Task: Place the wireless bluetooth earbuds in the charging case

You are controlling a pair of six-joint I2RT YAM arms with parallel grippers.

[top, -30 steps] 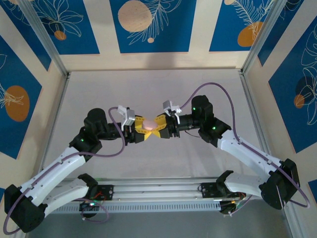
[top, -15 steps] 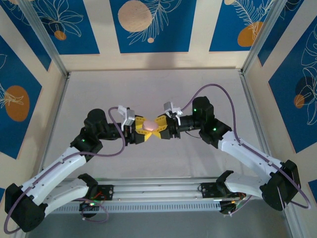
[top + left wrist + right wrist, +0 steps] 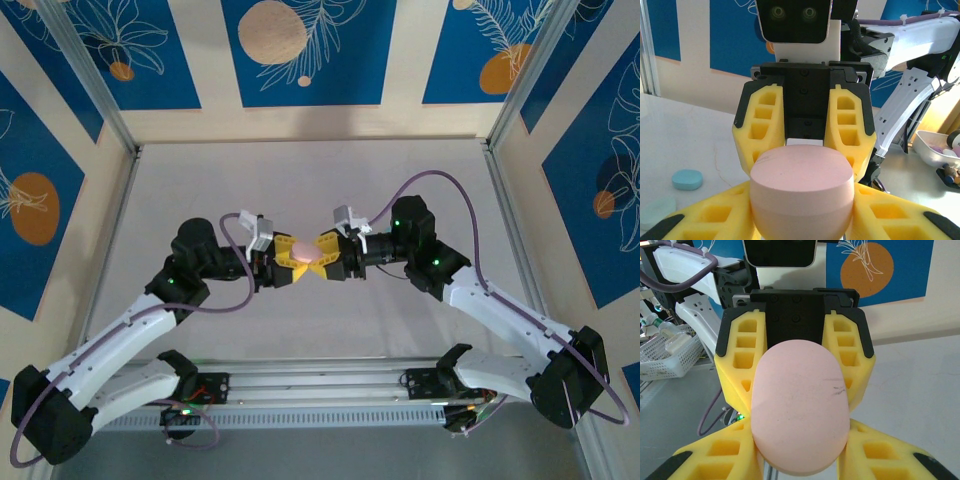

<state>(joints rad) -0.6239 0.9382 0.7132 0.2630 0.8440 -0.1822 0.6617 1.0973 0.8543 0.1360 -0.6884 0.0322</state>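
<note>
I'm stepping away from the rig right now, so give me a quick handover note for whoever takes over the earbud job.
Left gripper: shut on the pink case, held up off the table.
Right gripper: shut on the same case from the opposite side.
The pink case is closed; what's inside can't be told.
A light blue case and a mint case lie on the table.
Left to do: open the pink case and seat the earbuds, then likely the other two.
</note>
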